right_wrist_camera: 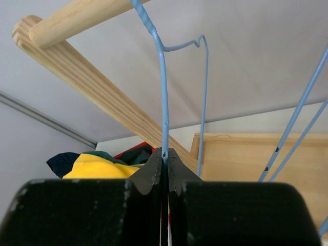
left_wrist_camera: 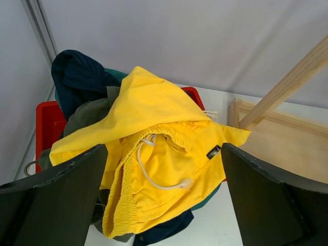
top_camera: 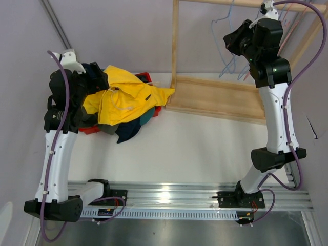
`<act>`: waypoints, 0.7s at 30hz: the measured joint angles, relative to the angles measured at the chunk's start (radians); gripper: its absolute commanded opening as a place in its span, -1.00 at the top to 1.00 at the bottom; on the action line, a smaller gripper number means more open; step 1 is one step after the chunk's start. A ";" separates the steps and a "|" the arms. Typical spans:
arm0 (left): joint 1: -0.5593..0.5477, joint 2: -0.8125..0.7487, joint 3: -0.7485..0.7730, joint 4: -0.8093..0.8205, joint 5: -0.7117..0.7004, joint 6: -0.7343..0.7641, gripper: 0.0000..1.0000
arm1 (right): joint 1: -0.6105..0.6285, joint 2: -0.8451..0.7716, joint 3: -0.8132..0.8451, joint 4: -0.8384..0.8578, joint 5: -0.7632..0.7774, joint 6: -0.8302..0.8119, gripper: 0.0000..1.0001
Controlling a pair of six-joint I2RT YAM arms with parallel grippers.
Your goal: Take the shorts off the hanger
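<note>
The shorts lie in a heap on a red bin (top_camera: 91, 129) at the table's left. The bright yellow pair (top_camera: 125, 100) is on top, with navy (top_camera: 127, 132), teal and olive-grey pairs under it. In the left wrist view the yellow shorts (left_wrist_camera: 154, 169) show their white drawstring. My left gripper (left_wrist_camera: 163, 205) is open and empty well above the heap. My right gripper (right_wrist_camera: 165, 159) is shut on a bare blue wire hanger (right_wrist_camera: 164, 92) up at the wooden rail (right_wrist_camera: 77, 18). No shorts hang on it.
A wooden rack with a flat base (top_camera: 215, 97) and an upright post (top_camera: 176, 41) stands at the back right. Other blue hangers (top_camera: 228, 61) hang from its rail. Grey walls close in on the left and at the back.
</note>
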 measured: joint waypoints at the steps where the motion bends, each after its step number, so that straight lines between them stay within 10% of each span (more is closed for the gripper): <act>1: -0.001 0.003 0.000 0.000 0.002 0.000 -0.99 | -0.001 0.000 -0.003 0.003 0.000 0.000 1.00; 13: -0.012 0.005 0.000 -0.010 0.019 -0.002 -0.99 | -0.021 -0.032 -0.139 0.018 0.003 0.000 1.00; 14: -0.013 0.005 0.000 -0.013 0.019 -0.002 -0.99 | -0.022 -0.039 -0.151 0.017 0.003 0.000 0.89; 17: -0.016 0.002 0.001 -0.025 0.023 -0.002 -0.99 | -0.023 -0.087 -0.205 0.033 0.005 0.009 -0.53; 21: -0.019 -0.005 0.013 -0.049 0.026 -0.002 -0.99 | -0.024 -0.197 -0.272 0.033 0.003 0.022 -0.99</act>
